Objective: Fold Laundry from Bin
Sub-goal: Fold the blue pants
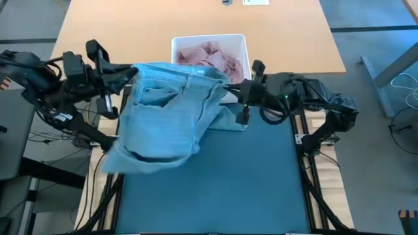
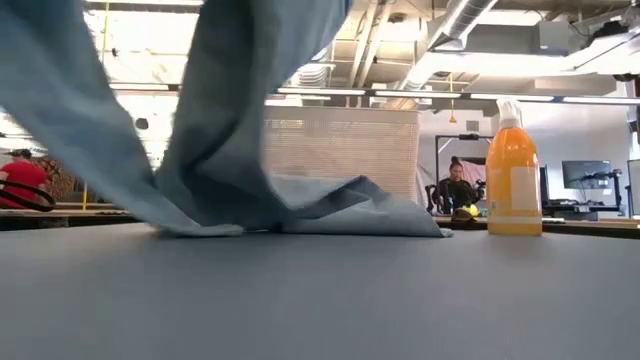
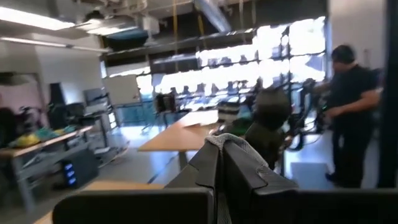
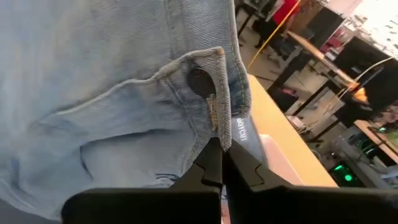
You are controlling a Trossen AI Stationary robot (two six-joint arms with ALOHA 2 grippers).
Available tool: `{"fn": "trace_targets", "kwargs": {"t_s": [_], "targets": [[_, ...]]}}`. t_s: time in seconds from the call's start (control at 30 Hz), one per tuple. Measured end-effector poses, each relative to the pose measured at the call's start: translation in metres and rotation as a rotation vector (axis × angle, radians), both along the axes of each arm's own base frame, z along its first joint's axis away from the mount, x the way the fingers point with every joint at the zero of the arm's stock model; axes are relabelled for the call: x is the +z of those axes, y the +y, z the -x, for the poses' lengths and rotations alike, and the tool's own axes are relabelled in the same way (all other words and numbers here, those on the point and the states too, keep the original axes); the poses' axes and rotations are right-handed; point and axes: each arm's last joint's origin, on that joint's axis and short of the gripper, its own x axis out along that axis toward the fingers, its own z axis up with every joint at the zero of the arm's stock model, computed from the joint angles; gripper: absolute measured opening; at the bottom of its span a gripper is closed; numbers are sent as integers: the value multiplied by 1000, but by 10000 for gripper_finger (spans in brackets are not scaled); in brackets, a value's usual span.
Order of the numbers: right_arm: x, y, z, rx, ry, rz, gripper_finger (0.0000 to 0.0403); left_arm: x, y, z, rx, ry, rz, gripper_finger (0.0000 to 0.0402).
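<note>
Pinching opposite waistband corners, the left claw (image 1: 134,73) and right claw (image 1: 236,88) hold the jeans (image 1: 166,111) above the mat (image 1: 248,183).

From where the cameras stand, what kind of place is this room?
Probably an open robotics lab or workshop: exposed ceiling ducts, rows of workbenches with monitors, and people standing or sitting among them.

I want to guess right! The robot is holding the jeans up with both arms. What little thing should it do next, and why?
Probably pull the jeans toward the open mat and lower them flat. The left gripper and right gripper both have their jaws shut on the waistband, holding it up near the bin, while the legs already droop and bunch on the mat. Pink clothes wait in the bin.
</note>
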Motion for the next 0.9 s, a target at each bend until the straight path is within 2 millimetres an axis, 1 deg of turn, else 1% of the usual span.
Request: {"fn": "trace_targets", "kwargs": {"t_s": [0.03,0.1,0.2,0.27,0.33,0.4,0.47,0.57,0.63,0.7,0.77,0.83,0.9], "targets": [[-1,2,-1,4,25,-5,19,-4,0,-1,2,35,6,0],[-9,9,-2,27,112,-40,19,-16,-1,-2,-16,140,33,0],[-36,21,1,135,356,-194,20,-48,-8,-6,-137,405,102,0],[-59,31,-2,183,535,-343,26,-74,-13,-10,-220,613,176,0],[-84,43,-9,169,662,-430,33,-102,-22,-22,-230,790,254,0],[-114,59,-18,159,767,-445,40,-135,-37,-38,-216,929,302,0],[-145,76,-23,173,860,-429,48,-170,-55,-52,-243,1039,316,0],[-186,94,-16,165,1001,-391,62,-226,-82,-67,-309,1173,313,0],[-210,100,-11,105,1040,-362,70,-264,-97,-75,-336,1239,336,0],[-231,103,-5,30,1086,-336,78,-296,-108,-78,-343,1271,366,0],[-249,106,-1,5,1136,-313,84,-319,-117,-78,-350,1277,394,0],[-262,111,4,7,1170,-283,91,-336,-123,-76,-346,1288,411,0],[-267,114,10,-6,1201,-279,96,-346,-129,-75,-355,1298,431,0]]}}
